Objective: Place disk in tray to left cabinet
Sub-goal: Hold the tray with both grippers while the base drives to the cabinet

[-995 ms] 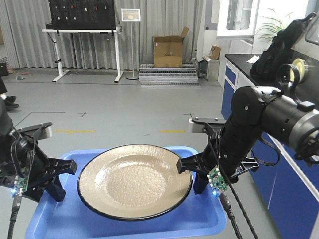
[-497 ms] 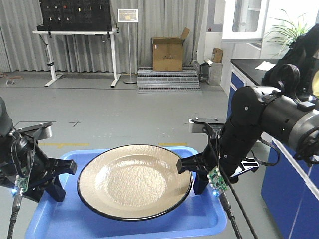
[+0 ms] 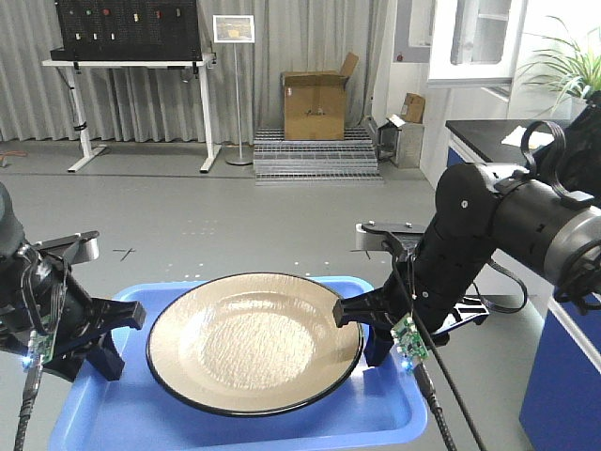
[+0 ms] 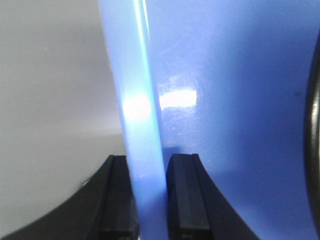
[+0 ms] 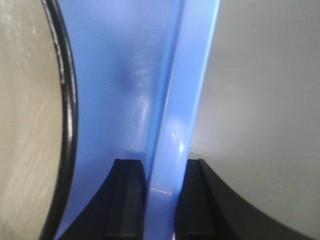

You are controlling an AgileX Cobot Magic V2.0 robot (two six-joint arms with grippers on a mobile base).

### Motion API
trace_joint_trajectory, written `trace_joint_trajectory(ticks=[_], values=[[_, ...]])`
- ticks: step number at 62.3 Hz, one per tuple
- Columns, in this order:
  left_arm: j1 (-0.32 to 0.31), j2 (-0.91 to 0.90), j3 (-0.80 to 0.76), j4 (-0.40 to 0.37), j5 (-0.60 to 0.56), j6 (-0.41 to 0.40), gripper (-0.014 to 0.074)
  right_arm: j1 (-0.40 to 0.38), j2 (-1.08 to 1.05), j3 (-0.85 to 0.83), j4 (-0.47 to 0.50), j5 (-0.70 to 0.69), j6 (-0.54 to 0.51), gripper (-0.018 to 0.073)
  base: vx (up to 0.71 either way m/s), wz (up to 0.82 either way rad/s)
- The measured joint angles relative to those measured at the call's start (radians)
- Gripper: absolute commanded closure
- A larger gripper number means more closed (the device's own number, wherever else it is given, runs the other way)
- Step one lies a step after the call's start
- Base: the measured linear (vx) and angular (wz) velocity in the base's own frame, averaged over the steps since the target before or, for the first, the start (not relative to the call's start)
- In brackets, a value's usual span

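Disk (image 3: 254,340): lying centred in the tray (image 3: 235,425); loading looks done.
Left end effector (image 4: 149,167): clenched on the tray's left rim.
Right end effector (image 5: 161,172): clenched on the tray's right rim.
Remaining: left cabinet unseen; delivery not yet done.

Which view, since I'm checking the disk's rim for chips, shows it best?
The front-facing view: the whole disk lies in the tray, its rim almost fully visible. The left wrist view catches only a sliver of rim; the right wrist view shows one arc.
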Motion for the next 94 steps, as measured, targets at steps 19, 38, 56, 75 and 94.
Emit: trace_joint_trajectory(ticks=[19,38,56,75,94], values=[[0.000,0.000,0.000,0.000,0.000,0.000,0.0596,0.000,0.000,0.000,0.000,0.000,-0.001,0.0564,0.50,-0.05],[0.000,0.000,0.000,-0.002,0.000,0.000,0.0596,-0.001,0.000,0.000,0.000,0.000,-0.002,0.0564,0.51,-0.04],[0.000,0.000,0.000,-0.003,0.000,0.000,0.0596,-0.001,0.000,0.000,0.000,0.000,-0.002,0.0564,0.53,0.11],[0.000,0.000,0.000,-0.002,0.000,0.000,0.0596,-0.001,0.000,0.000,0.000,0.000,-0.002,0.0564,0.58,0.21],[0.000,0.000,0.000,0.001,0.001,0.000,0.0596,0.000,-0.001,0.000,0.002,0.000,-0.002,0.0564,0.60,0.14]])
